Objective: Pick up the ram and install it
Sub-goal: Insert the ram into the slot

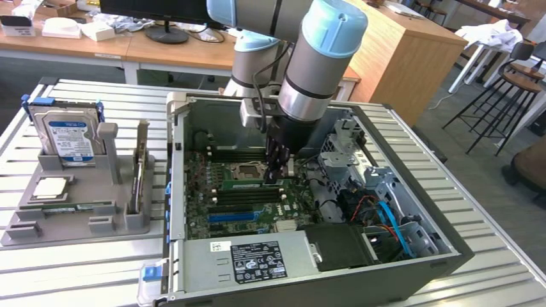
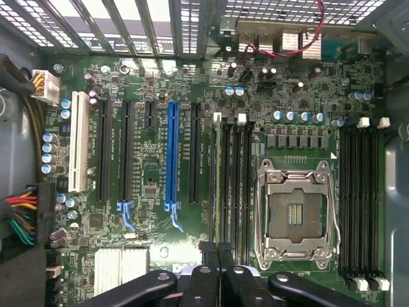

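My fingers are clenched, tips partly cut off. One ram, a thin edge-on strip at the slots, hard to make out; grip hidden. One green stick sits lower left in the exterior view.

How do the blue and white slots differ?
Colour: the blue slot is blue, the white slot white. The blue slot ends in a blue latch; the white slot has none. The blue slot sits nearer the CPU socket than the white slot. Both lie empty and parallel on the motherboard.
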